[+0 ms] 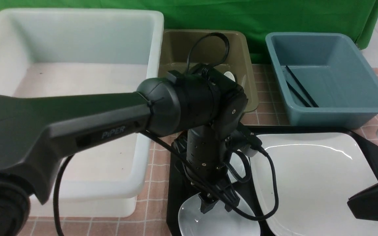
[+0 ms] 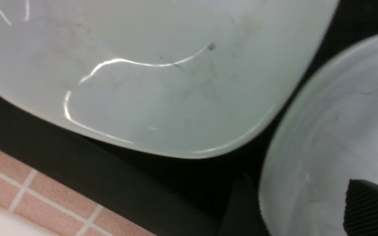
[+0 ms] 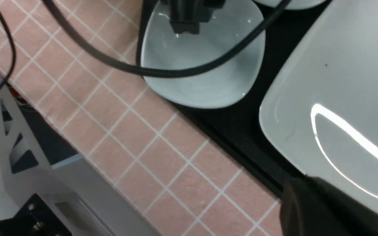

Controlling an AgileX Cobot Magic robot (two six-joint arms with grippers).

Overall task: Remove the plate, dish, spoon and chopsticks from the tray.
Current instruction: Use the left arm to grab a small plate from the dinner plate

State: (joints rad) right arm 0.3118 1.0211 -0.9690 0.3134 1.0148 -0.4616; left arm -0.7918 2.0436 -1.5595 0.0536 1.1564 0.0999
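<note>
Left arm bent down over a small dish on a crowded tray

On a pink-tiled bench (image 1: 154,183), the large white plate (image 1: 313,183) lay on the black tray (image 1: 248,193), beside a near dish (image 1: 218,223) and a farther dish (image 1: 237,167), the latter partly hidden by the left arm (image 1: 205,150). A deep white bin (image 1: 157,49) stood to the left, an olive bin (image 1: 251,75) behind, holding the white spoon (image 1: 229,76), and a blue bin (image 1: 343,109) behind right, with the black chopsticks (image 1: 302,87) inside. The left arm stretched across the white bin, then bent steeply down, its cable (image 1: 272,183) looping over the near dish. Its left tool (image 1: 221,207) pointed downward, fingers apart at that dish's rim. The right tool (image 1: 351,203) had its fingers together, by the plate
</note>
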